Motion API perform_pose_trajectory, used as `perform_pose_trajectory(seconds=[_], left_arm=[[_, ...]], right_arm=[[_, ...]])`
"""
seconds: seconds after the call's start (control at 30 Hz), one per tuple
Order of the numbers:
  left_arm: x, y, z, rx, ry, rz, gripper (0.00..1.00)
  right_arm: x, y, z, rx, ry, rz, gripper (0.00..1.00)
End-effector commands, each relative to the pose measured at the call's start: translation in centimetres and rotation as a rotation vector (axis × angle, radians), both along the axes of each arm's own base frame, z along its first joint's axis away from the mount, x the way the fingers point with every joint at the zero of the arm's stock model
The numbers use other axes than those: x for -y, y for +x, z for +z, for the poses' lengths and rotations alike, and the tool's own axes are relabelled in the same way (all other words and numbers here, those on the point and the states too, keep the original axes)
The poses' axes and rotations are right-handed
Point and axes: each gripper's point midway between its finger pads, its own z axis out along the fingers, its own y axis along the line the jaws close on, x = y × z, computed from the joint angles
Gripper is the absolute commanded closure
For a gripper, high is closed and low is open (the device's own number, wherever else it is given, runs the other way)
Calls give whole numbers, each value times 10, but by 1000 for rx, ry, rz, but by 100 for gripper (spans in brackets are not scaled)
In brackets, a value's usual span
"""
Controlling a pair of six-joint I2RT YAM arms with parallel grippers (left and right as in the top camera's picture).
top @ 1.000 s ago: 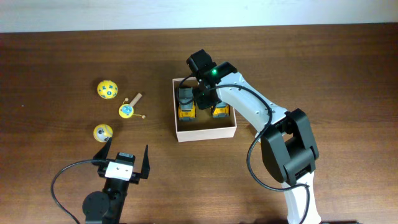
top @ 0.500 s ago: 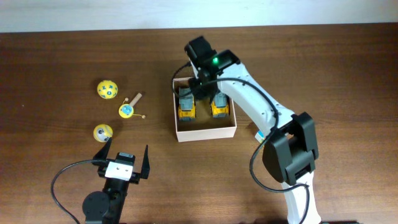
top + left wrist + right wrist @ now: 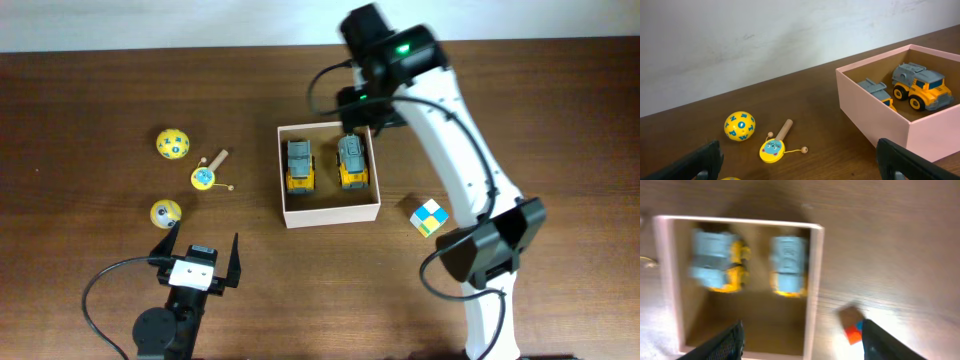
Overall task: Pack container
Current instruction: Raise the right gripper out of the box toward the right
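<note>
Beyond the container's point(image 3: 330, 213) far wall, right gripper point(image 3: 802, 325) hidden under its wrist from overhead; own view blurred, fingers wide apart, empty. Left gripper point(image 3: 198, 258) wide, empty. The container mid-table: square, shallow, pale walls, tan floor, two trucks point(image 3: 300, 166) inside.

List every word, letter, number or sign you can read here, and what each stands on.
"O", "W" (uncertain): blue letters on the yellow ball; the others too small to read.
On the second yellow ball: a face with dark eyes, no text.
On the rattle drum: a blue face, no text.
On the toy trucks, container and coloured cube: no text visible.
</note>
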Motion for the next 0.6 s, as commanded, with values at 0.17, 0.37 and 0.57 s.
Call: perform_pose_trajectory(seconds=[0.17, 0.37, 0.57], left_arm=[[-2, 1, -3, -4, 16, 9, 1], [-2, 1, -3, -4, 16, 9, 1], [-2, 1, -3, -4, 16, 9, 1]], right_arm=[[81, -17, 34, -7, -76, -189, 32], [92, -50, 81, 87, -42, -242, 31], [131, -108, 85, 88, -150, -369, 29]])
